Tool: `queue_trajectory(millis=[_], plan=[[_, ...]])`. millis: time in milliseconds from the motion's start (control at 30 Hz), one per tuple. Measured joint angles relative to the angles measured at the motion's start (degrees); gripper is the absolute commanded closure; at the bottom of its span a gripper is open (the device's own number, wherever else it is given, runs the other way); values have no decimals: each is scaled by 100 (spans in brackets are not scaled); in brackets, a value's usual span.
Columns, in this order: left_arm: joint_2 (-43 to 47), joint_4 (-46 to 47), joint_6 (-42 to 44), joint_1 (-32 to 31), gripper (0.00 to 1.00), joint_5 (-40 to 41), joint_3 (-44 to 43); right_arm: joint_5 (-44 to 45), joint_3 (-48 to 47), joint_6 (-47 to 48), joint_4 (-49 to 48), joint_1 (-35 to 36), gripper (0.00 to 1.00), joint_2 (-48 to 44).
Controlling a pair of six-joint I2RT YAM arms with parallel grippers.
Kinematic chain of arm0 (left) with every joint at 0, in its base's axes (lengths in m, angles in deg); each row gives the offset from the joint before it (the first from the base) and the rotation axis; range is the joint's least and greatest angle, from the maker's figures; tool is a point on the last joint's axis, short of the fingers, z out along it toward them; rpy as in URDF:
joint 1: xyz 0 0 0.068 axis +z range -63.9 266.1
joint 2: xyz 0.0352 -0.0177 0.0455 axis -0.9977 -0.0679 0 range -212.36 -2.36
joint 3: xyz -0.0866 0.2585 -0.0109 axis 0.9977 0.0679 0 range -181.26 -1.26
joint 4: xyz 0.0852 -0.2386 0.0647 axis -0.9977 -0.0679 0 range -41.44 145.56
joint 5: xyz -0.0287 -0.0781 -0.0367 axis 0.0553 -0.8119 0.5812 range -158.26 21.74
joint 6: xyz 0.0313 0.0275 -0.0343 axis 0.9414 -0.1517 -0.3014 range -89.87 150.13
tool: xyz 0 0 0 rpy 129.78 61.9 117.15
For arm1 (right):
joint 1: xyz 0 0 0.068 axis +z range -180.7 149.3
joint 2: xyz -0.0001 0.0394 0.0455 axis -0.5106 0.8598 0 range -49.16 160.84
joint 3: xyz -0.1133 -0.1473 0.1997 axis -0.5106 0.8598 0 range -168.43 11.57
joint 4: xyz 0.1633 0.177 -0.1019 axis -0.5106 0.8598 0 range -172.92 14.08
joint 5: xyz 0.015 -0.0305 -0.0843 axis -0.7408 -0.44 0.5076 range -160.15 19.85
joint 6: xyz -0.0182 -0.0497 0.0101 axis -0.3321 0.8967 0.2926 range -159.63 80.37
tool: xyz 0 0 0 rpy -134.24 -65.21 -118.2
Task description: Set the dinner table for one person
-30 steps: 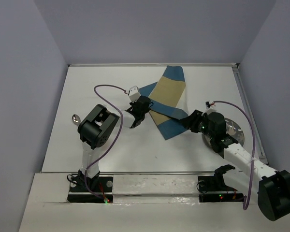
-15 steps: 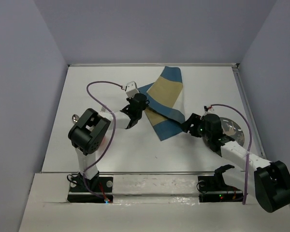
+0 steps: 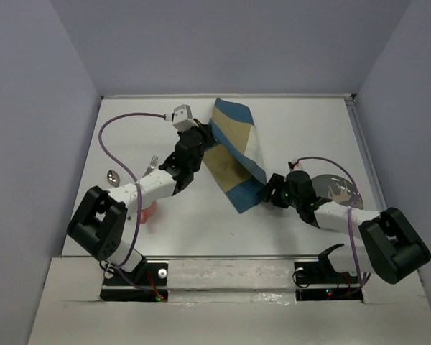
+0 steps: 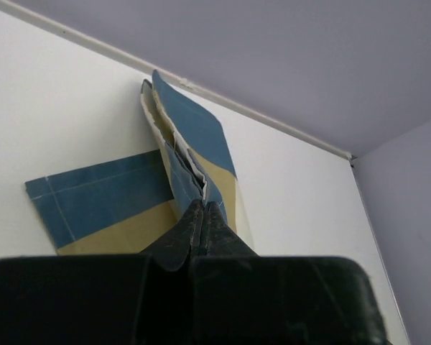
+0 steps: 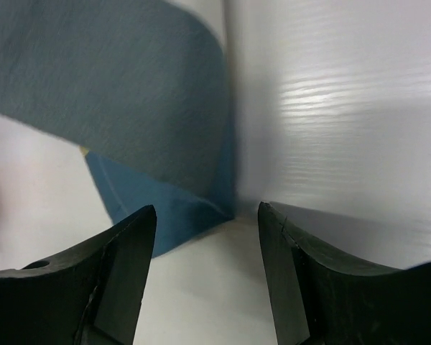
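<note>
The blue and tan placemat [image 3: 233, 154] lies folded and partly raised in the middle of the white dinner table [image 3: 302, 129]. My left gripper [image 3: 200, 141] is shut on a bunched fold of the placemat's left edge, seen close up in the left wrist view [image 4: 203, 206], where only part of the placemat [image 4: 104, 198] lies flat. My right gripper [image 3: 271, 190] is open and low over the table, at the placemat's near right corner. In the right wrist view the gripper [image 5: 207, 215] has the blue corner [image 5: 174, 210] between its fingers, not gripped.
A shiny round plate [image 3: 339, 192] lies right of the right gripper, under that arm. A spoon [image 3: 113, 175] and a fork [image 3: 152, 163] lie at the left. A small pink object [image 3: 145, 211] sits under the left arm. Walls enclose the table on three sides.
My left gripper reached to the placemat's left edge, closed on it and lifted it up, making the placemat narrower. My right arm lowered and slid left to the near corner.
</note>
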Motion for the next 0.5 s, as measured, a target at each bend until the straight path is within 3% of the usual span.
queue_trajectory(millis=[367,500], plan=[[595,-81,372,24,100,-11,96,-7,63,-627,-894,852,35,463],[876,-76,516,72,100,0,96,44,98,-929,-1349,1154,51,750]])
